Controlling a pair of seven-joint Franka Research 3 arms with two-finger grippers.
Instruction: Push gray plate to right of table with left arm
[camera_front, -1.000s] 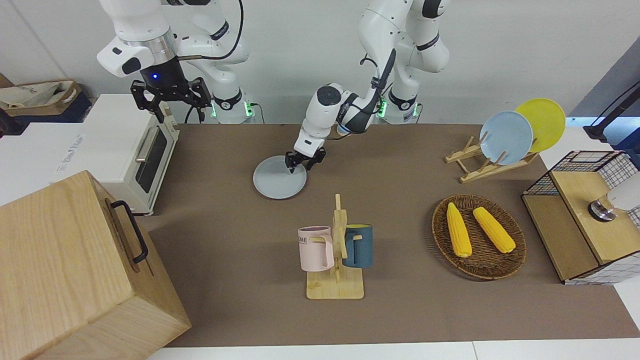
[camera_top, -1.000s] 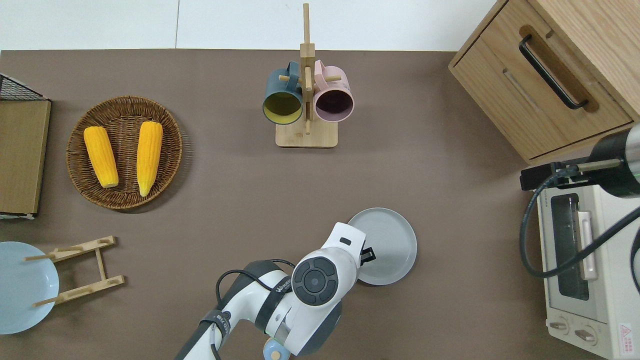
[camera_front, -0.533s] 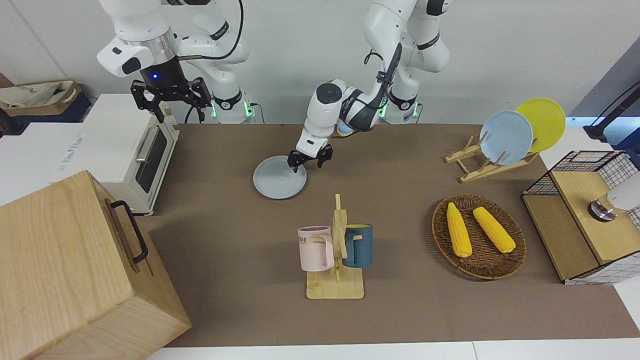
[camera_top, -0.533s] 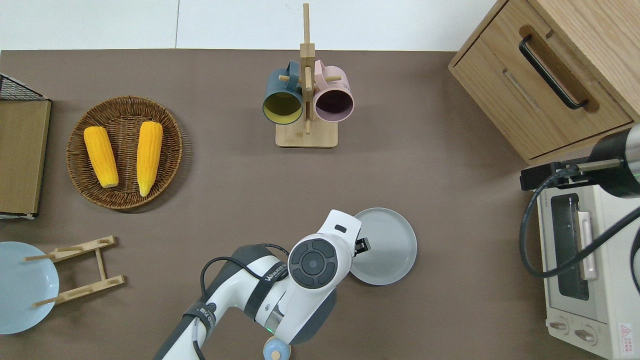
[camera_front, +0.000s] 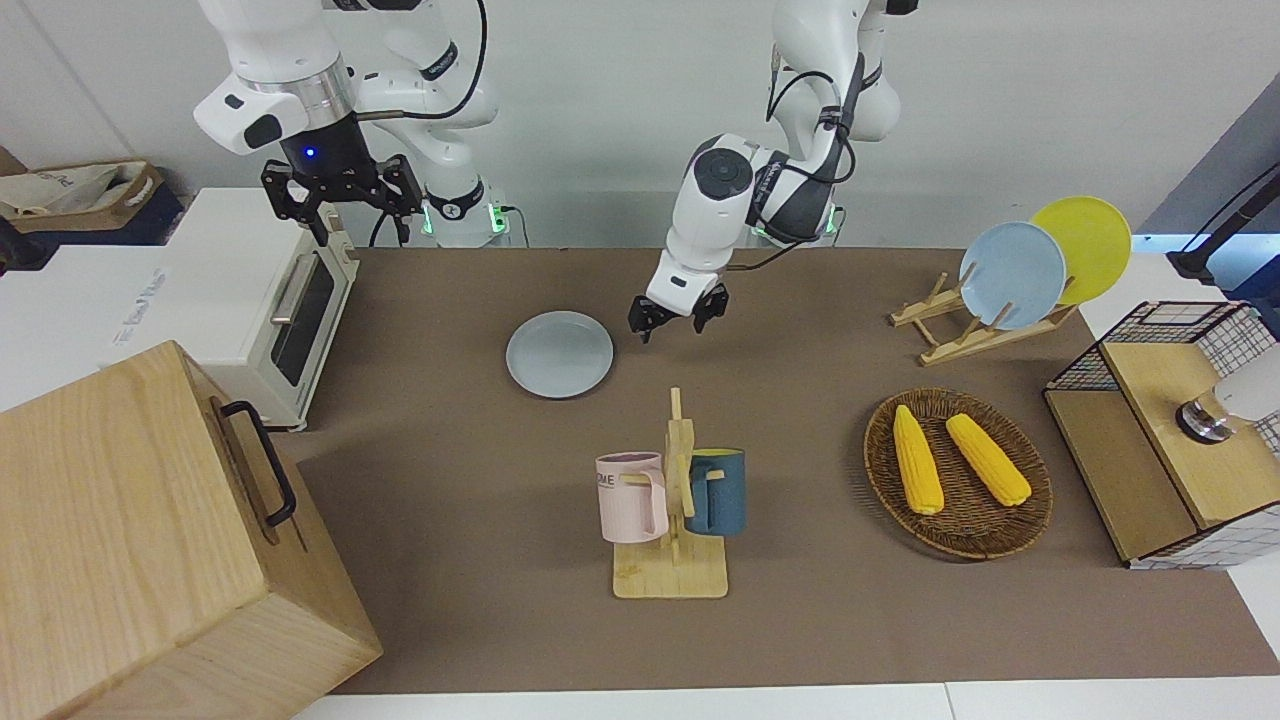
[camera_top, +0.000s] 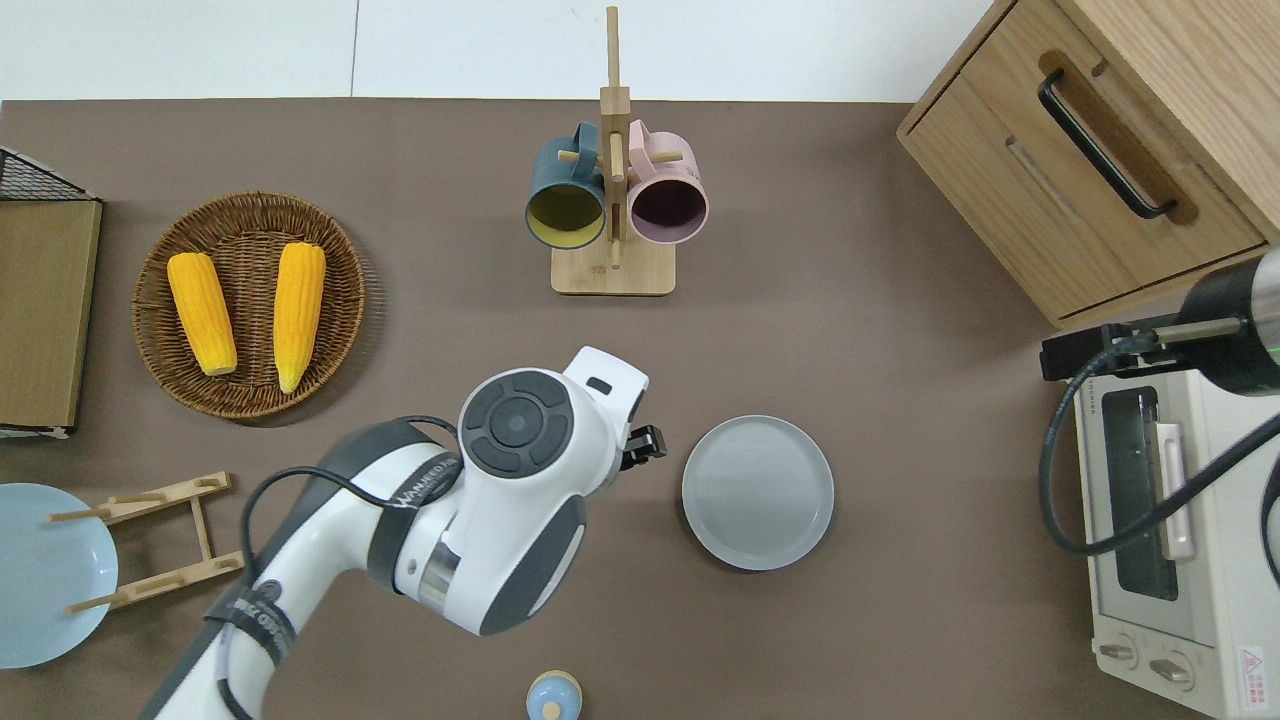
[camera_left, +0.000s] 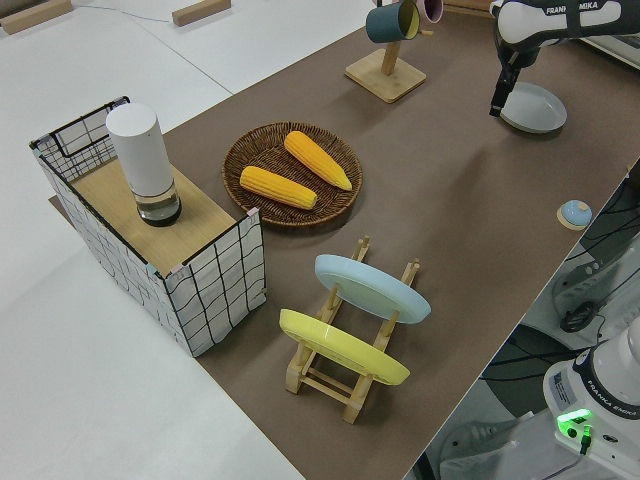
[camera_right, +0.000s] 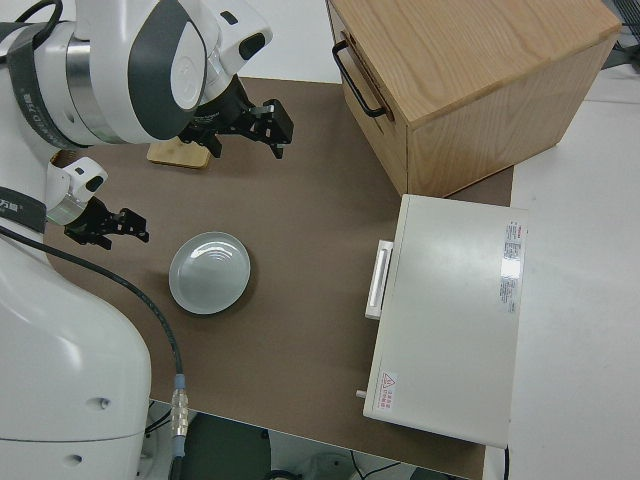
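Gray plate lies flat on the brown-matted worktop, between toaster oven and left gripper. That gripper hangs clear of it, fingers apart. Right arm parked, fingers apart.

A robotics lab dressed as a kitchen is shown: two white arms are mounted at 12 o'clock of a brown-matted table, on which a toaster oven, mug stand, plate rack and corn basket are staged.
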